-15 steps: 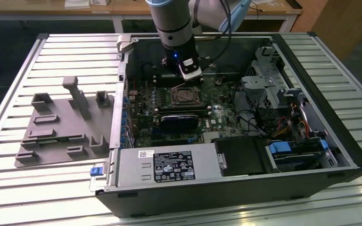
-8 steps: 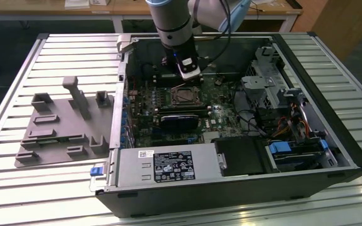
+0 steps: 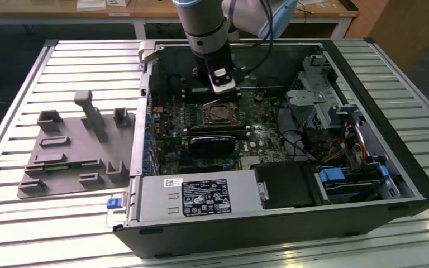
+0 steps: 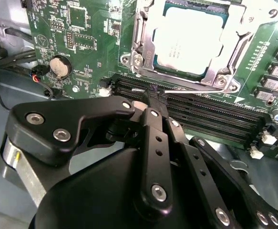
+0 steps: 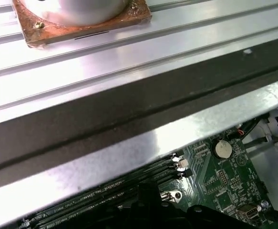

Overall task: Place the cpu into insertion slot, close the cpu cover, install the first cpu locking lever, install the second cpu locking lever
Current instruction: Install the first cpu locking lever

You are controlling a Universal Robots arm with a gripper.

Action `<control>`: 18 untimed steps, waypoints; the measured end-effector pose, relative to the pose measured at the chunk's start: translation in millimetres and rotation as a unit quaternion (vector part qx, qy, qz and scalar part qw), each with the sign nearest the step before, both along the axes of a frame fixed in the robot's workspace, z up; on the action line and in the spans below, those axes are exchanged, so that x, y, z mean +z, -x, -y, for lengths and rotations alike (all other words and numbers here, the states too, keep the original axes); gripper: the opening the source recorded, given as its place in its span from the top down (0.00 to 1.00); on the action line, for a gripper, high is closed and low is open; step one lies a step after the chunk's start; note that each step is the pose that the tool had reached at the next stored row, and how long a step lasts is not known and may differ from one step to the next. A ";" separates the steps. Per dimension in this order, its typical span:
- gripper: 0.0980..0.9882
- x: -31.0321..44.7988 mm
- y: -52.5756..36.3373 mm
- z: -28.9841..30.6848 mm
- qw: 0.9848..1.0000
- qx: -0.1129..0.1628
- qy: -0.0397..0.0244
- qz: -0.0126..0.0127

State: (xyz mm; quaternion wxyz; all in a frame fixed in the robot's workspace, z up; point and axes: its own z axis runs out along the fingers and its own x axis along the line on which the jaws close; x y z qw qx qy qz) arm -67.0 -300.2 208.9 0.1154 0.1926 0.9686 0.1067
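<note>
Pincer (image 4: 153, 97): black, fingertips drawn together above the memory slots (image 4: 200, 112), nothing discernible held. Task piece: cpu (image 4: 189, 40), small, square, dull silver top, seated flat in the insertion slot (image 3: 220, 113). Position: six o'clock of the pincer in the exterior view, near, with the long memory slots running crosswise between. Over it: cpu cover (image 4: 146, 45), a silvery windowed frame, apparently lowered around the chip.

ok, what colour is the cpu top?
Pale silver-grey; the cpu shows best in the second wrist view.
</note>
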 end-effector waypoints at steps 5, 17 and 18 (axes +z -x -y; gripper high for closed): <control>0.99 -1.5 0.6 -1.3 1.000 -0.016 0.000 0.000; 0.99 -4.9 3.1 -3.2 0.999 -0.042 0.001 0.000; 0.99 -5.2 3.1 -3.3 0.999 -0.044 0.001 0.000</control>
